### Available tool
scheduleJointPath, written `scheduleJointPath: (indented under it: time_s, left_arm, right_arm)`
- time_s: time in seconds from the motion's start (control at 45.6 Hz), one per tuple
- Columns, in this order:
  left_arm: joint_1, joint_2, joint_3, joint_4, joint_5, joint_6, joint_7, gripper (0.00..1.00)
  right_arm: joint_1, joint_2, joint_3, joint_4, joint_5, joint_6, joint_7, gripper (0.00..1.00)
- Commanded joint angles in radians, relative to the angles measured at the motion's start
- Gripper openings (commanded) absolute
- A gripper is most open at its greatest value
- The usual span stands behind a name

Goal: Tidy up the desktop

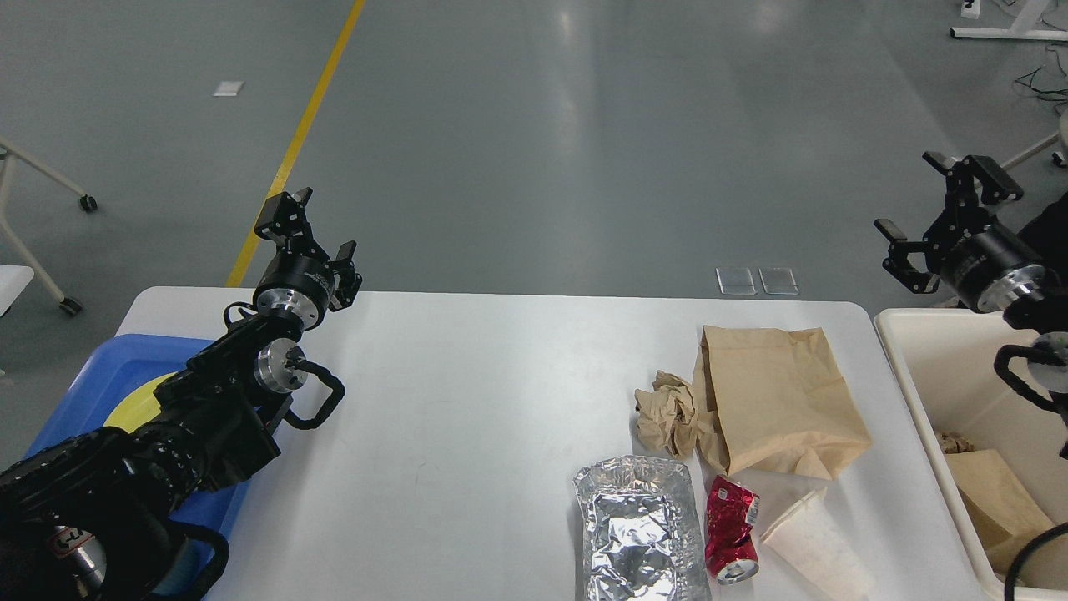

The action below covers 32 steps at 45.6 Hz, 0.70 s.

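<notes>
The white desktop [459, 401] fills the lower middle of the head view. On its right part lie a flat brown paper bag [776, 392], a crumpled brown paper ball [667, 409], a foil tray [638, 530], a crushed red can [732, 530] and a squashed white paper cup [813, 534]. My left gripper [321, 225] is open and empty above the desktop's far left edge. My right gripper [922, 204] is open and empty, raised beyond the desktop's far right corner, above the cream bin.
A blue tray [108, 367] holding a yellow plate [146, 401] sits at the left, partly under my left arm. A cream bin [926, 392] at the right holds brown paper [993, 497]. A wheeled table leg [50, 275] stands on the floor at far left.
</notes>
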Motion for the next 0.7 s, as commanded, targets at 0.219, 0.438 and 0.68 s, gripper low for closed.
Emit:
scheduleJointPath:
  time_s: [0.219,0.438,0.68]
  left_arm:
    - [0.0,0.001,0.001,-0.001,0.0,0.001,-0.001,0.96]
    - [0.0,0.001,0.001,0.0,0.0,0.001,-0.001,0.96]
    - [0.0,0.001,-0.001,-0.001,0.0,0.001,0.0,0.96]
  right_arm:
    - [0.014,-0.065,-0.242,-0.011,-0.003,0.002,-0.002,1.0]
    - [0.152,-0.065,-0.621,-0.047,-0.014,-0.015,-0.002,1.0]
    - [0.264,-0.074,-0.814,-0.063,-0.019,-0.035,-0.002,1.0]
